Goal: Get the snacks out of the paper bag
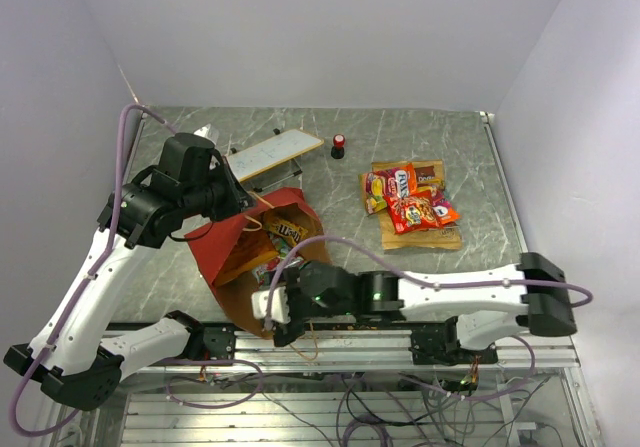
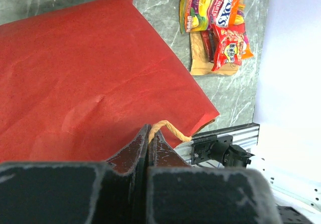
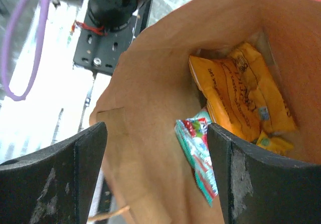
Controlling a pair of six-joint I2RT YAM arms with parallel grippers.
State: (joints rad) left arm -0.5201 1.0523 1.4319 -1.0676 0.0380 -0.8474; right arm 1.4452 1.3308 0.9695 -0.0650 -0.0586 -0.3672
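1. As the right gripper (image 3: 155, 154) hangs released at the mouth of the paper bag (image 3: 145, 78), its jaws stand wide apart with nothing between them, and its wrist view looks straight down the brown kraft inside.
2. Deep in the bag lie an orange packet (image 3: 241, 98), a teal-and-red packet (image 3: 198, 156) touching its lower edge, and a small yellow packet (image 3: 273, 144) peeping out beneath the orange one.
3. The left gripper (image 2: 149, 140) is clenched on the twisted handle (image 2: 170, 129) at the bag's rim, and the red outer wall fills most of its view.
4. The bag lies tipped over near the near edge of the desk (image 1: 470, 137), left of the middle, with its mouth turned towards the right arm.
5. A heap of snacks (image 1: 410, 205) sits towards the desk's right edge, well apart from the bag.
6. Judged from this, the task is partly done and the step in hand is reaching in for another packet.
7. The next move calls for going deeper without snagging the paper wall, then closing on one packet only, most likely the orange one on top, while the left grip holds the mouth open.
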